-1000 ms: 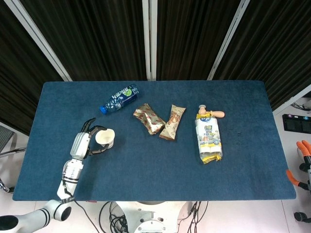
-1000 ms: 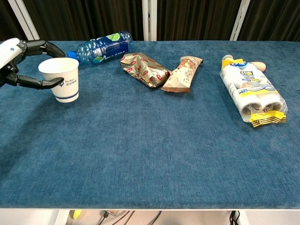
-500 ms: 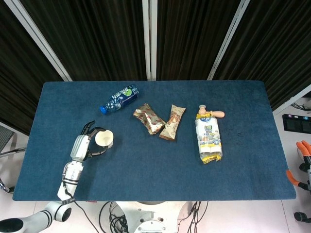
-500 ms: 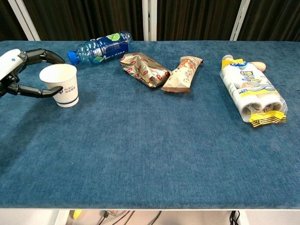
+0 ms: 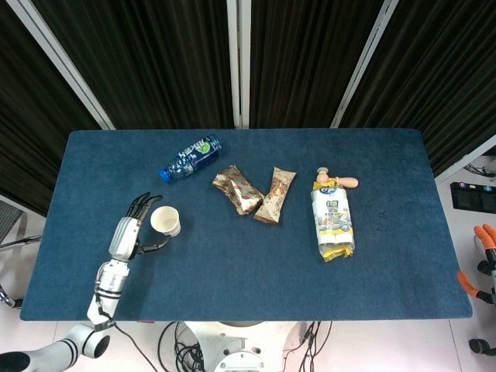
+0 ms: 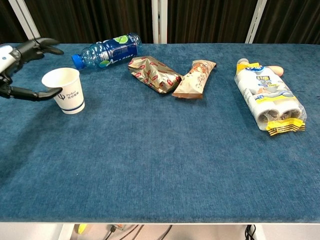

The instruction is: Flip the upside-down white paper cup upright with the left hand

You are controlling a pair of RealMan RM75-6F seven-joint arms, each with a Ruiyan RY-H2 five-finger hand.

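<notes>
The robot's left hand [image 5: 133,230] lay with fingers spread wide and holding nothing, just beside the white paper cup [image 5: 166,221], which stood upright, mouth up, on the blue table [image 5: 232,263] at the hand's 3 o'clock. A blue bottle [image 5: 190,157] lay on its side at the cup's 1 o'clock. Two snack wrappers [image 5: 239,190] rested near the table's centre, with a yellow-trimmed package [image 5: 333,221] further toward 3 o'clock. The right hand was at the right edge of the head view.
</notes>
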